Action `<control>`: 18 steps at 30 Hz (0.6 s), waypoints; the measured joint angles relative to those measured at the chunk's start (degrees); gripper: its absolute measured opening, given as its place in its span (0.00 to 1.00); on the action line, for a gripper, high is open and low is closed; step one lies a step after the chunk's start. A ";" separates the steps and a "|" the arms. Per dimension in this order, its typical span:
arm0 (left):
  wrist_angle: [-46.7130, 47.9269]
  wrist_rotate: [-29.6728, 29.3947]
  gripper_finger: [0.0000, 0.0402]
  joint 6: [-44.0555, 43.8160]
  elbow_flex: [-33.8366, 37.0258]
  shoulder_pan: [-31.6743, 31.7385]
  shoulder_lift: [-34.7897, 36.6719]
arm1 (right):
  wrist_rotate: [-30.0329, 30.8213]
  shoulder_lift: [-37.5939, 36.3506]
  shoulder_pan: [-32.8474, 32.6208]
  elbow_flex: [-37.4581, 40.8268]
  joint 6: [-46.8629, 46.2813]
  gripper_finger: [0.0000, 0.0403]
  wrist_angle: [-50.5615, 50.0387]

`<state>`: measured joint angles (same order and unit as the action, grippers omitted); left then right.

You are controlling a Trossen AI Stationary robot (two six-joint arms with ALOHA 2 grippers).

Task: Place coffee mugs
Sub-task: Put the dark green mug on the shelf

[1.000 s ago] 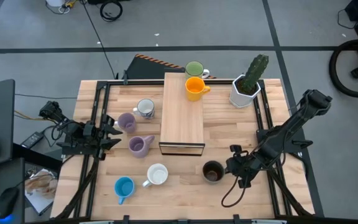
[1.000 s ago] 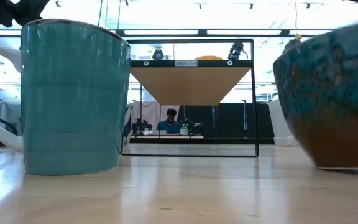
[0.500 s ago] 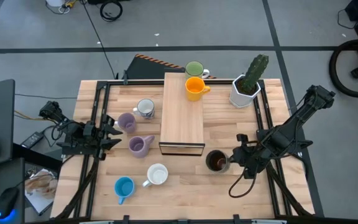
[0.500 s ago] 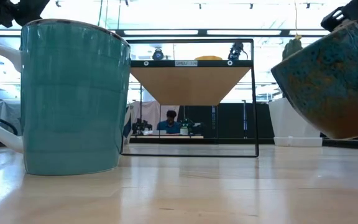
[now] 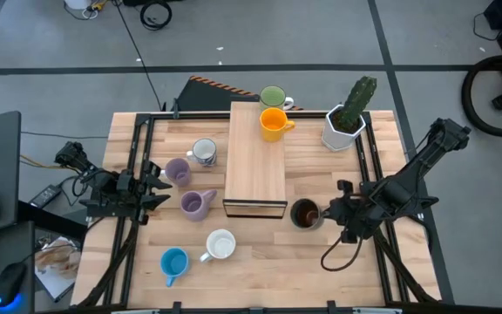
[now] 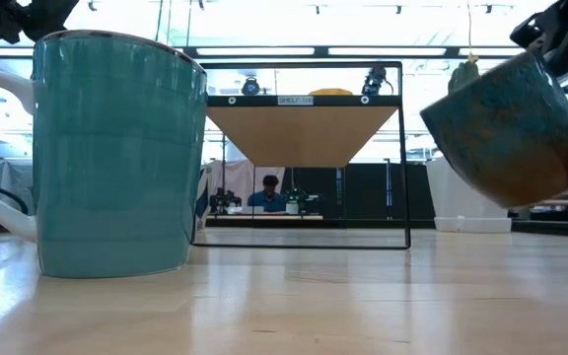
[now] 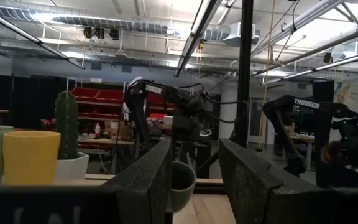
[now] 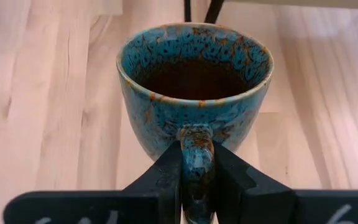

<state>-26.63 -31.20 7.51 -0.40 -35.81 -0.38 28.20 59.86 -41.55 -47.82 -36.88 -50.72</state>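
The dark brown mug with a blue-speckled glaze (image 5: pixel 304 214) (image 6: pixel 501 128) (image 8: pixel 194 87) hangs off the table near the wooden shelf's near end, in my right gripper (image 5: pixel 328 215) (image 8: pixel 197 177), which is shut on it. My left gripper (image 5: pixel 159 187) (image 7: pixel 194 180) waits open at the table's left side, next to two lilac mugs (image 5: pixel 177 171) (image 5: pixel 194 204). The orange mug (image 5: pixel 273 122) stands on the shelf top and the green one (image 5: pixel 273 96) just behind it. The patterned (image 5: pixel 204 152), white (image 5: pixel 220 245) and blue (image 5: pixel 173 262) (image 6: pixel 106 158) mugs stand on the table. My right gripper pinches the mug's handle (image 8: pixel 197 155) between its two fingers (image 8: pixel 166 177), one on each side of the loop. It comes steeply down from the table's right. The mug is lifted clear of the table and tilted, with its open mouth still facing mostly up.
The wooden shelf (image 5: pixel 255 161) (image 6: pixel 304 133) runs down the table's middle on a black frame. A white faceted pot with a cactus (image 5: pixel 345 122) stands at the far right. Bare wood lies between the shelf and the right arm. A person sits in the room beyond the table (image 6: pixel 269 192).
My right gripper has raised the brown mug off the table and carried it toward the far edge, up to the shelf's near right corner. The mug stood flat on the wood a second ago; now it hangs clear and tilted.
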 joint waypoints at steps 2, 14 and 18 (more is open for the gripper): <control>0.00 0.00 0.35 -0.02 0.00 0.00 0.00 | 0.55 -1.32 -0.01 -0.05 -0.71 0.16 -1.01; 0.05 0.00 0.35 -0.66 0.01 0.00 0.00 | 11.24 -11.25 0.68 -0.05 1.86 0.16 -3.46; 0.41 0.00 0.35 -0.63 0.02 0.00 0.00 | 15.10 -14.14 2.49 -0.05 5.02 0.16 -3.13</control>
<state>-26.22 -31.20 6.87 -0.38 -35.81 -0.38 43.29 45.73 -39.06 -47.88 -31.86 -53.85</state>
